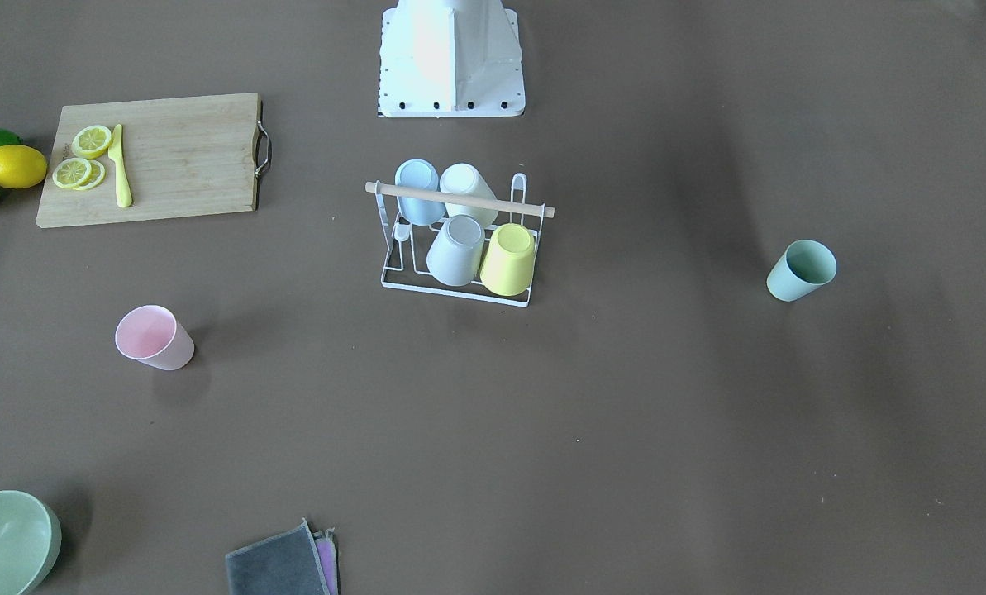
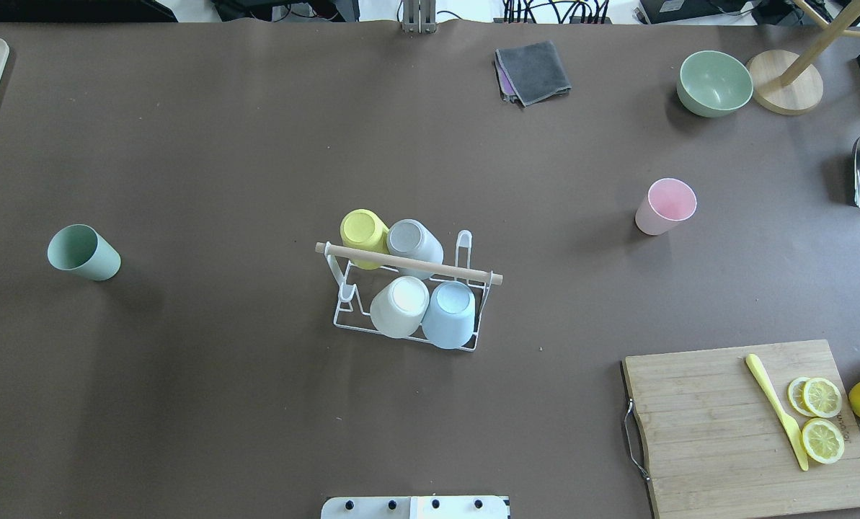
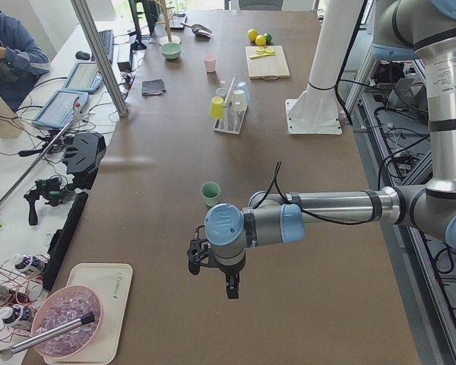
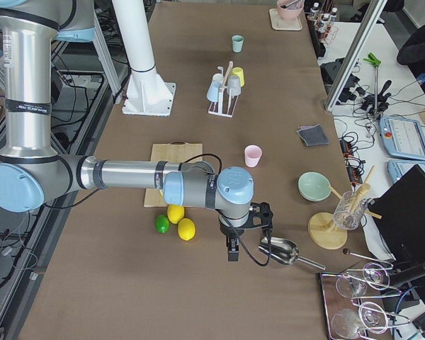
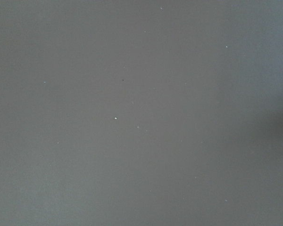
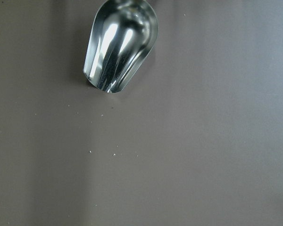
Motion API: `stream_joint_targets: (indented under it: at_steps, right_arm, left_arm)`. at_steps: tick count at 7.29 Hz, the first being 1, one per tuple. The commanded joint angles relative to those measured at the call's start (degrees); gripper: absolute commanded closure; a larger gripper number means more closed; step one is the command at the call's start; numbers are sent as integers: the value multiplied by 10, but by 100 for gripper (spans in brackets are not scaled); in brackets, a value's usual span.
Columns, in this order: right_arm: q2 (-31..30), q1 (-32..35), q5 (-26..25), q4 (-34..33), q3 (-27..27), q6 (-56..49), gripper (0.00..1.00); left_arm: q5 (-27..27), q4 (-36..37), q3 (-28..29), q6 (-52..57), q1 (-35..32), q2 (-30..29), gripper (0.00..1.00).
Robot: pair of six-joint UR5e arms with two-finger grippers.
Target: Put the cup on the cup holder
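At mid-bench stands the small white wire cup holder (image 2: 473, 274) with a pale wooden rod across its top. 4 plastic cups sit upside down on its prongs: yellow cup (image 2: 363, 229), grey cup (image 2: 411, 239), white cup (image 2: 401, 306), light-blue cup (image 2: 450, 313). 2 prongs look bare: the far right prong (image 2: 463, 244) and the near left prong (image 2: 345, 292). 2 cups are loose, both upright, mouths up: the sage-green plastic cup (image 2: 83, 252) well out on the robot's left, the pink plastic cup (image 2: 665, 207) out on its right. The left hand (image 3: 215, 272) hangs well above bare bench, near the green one. The right hand (image 4: 246, 237) hangs just beside a shiny metal scoop (image 6: 120, 44). Both show only from the bench ends, so I cannot tell how far either is open; the wrist views show no cup before them. Judgement: task at its start, reach not yet made. For the green cup: pinch 1 wall near the rim, lift clear, turn it mouth down, come in beside the rod, settle over the near left prong. Likely risks: nudging the white cup next door, snagging the rod.
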Motion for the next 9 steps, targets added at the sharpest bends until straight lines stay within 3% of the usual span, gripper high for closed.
stream_joint_targets:
  at_steps: [1, 9]
  right_arm:
    - [0, 0, 0, 0, -1, 0, 0]
    - [2, 0, 0, 0, -1, 1, 0]
  left_arm:
    - [-2, -1, 21, -1, 0, -1, 1]
    - [11, 0, 13, 3, 0, -13, 1]
